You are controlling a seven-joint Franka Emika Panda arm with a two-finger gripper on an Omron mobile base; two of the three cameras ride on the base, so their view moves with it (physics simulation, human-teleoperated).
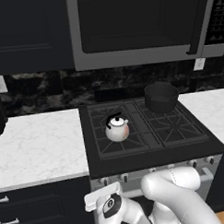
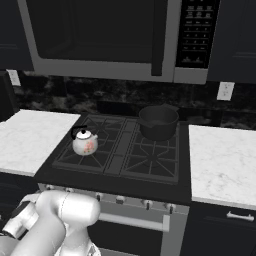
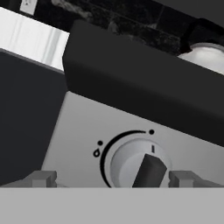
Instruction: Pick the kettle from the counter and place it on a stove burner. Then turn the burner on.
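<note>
My claw [image 3: 112,178] straddles the stove knob [image 3: 140,165], spread apart.
The kettle [image 1: 117,129] sits on the stove burner [image 1: 118,132]; black pot [image 1: 161,97] behind it.

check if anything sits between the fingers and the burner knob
Nothing visible does. In the hand view the knob lies straight ahead on the stove's silver front panel, between the two fingers, with open space before it. The kettle already stands on the front-left burner, above that panel.
</note>
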